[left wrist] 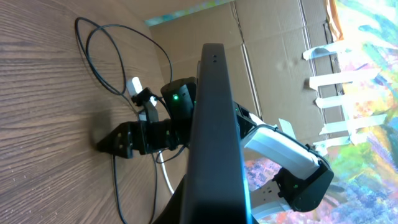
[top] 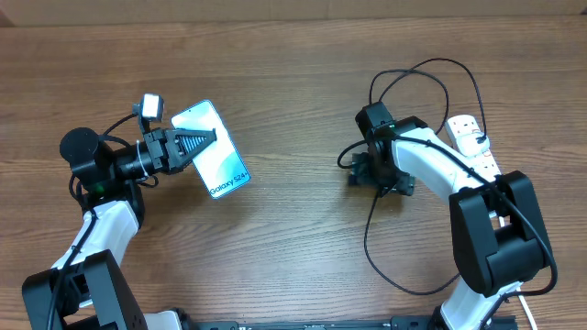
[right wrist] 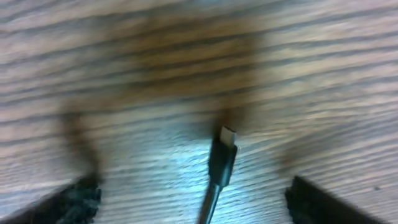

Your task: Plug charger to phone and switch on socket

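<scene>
My left fingers (top: 194, 144) clamp the phone (top: 215, 156) at 9 o'clock, presumably presenting its port; my right fingers (right wrist: 78, 199) stand wide astride the charger (right wrist: 222, 158) tip on the bench (top: 293, 275) at 3 o'clock, ready to pinch.

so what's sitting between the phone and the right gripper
Nothing. The overhead view shows only bare wooden table between the phone and the right gripper.
</scene>
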